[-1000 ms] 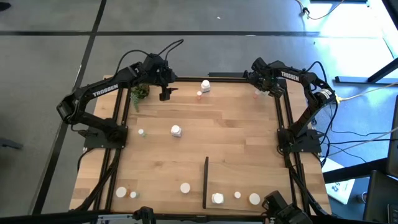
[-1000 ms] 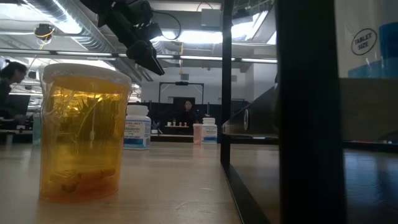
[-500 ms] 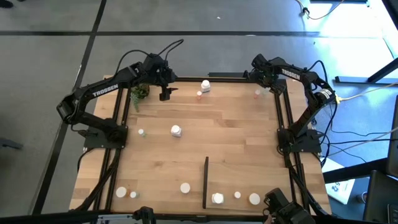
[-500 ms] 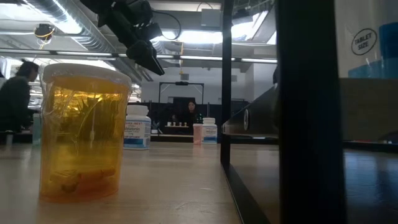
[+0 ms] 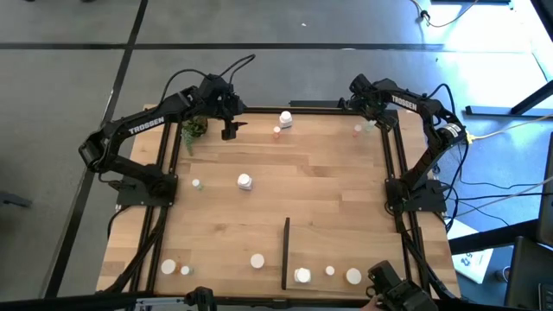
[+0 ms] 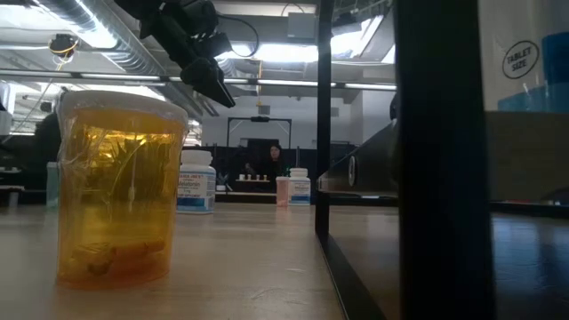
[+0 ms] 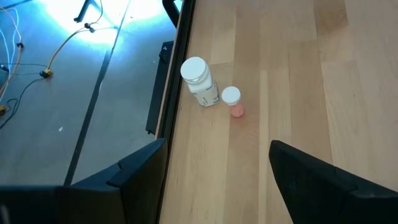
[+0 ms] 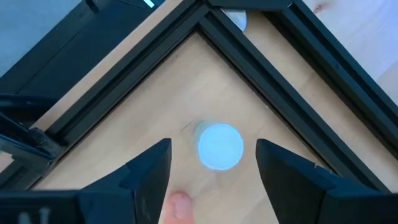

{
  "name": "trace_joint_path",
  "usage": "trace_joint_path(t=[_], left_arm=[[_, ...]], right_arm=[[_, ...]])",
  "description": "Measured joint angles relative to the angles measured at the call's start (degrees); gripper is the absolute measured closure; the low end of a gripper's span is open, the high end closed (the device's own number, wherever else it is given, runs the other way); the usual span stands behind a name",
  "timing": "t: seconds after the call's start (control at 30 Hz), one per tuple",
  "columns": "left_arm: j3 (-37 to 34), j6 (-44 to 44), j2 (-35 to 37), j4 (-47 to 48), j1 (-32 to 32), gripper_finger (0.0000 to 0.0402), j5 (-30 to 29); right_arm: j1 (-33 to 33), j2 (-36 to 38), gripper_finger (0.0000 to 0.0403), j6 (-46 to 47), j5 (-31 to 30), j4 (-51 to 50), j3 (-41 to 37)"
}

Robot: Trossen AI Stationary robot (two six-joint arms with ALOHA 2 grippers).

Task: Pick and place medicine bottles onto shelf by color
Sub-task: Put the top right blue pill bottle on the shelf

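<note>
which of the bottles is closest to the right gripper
The pale-capped bottle in the table's far right corner: the open right gripper hovers directly over it. All others stand farther off.

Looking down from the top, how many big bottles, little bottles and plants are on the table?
In the high view:
big bottles: 6
small bottles: 5
potted plant: 1
Total: 12 things

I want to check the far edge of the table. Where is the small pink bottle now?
In the high view, the small pink bottle stands near the table's far edge, close beside the larger white bottle, to the right of the left gripper.
</note>
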State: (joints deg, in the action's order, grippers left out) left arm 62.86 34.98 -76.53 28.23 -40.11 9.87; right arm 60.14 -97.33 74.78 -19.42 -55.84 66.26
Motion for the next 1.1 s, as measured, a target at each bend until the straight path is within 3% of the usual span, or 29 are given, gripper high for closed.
trace_joint_path(t=[0.73,1.1], left_arm=[[0.0,0.0,0.0,0.0,0.0,0.0124,0.0],[0.0,0.0,0.0,0.0,0.0,0.0124,0.0]], right_arm=[[0.0,-4.6,0.0169,2.5,-0.7,-0.1,-0.1],[0.0,-4.6,0.0255,2.3,-1.6,0.7,-0.1]])
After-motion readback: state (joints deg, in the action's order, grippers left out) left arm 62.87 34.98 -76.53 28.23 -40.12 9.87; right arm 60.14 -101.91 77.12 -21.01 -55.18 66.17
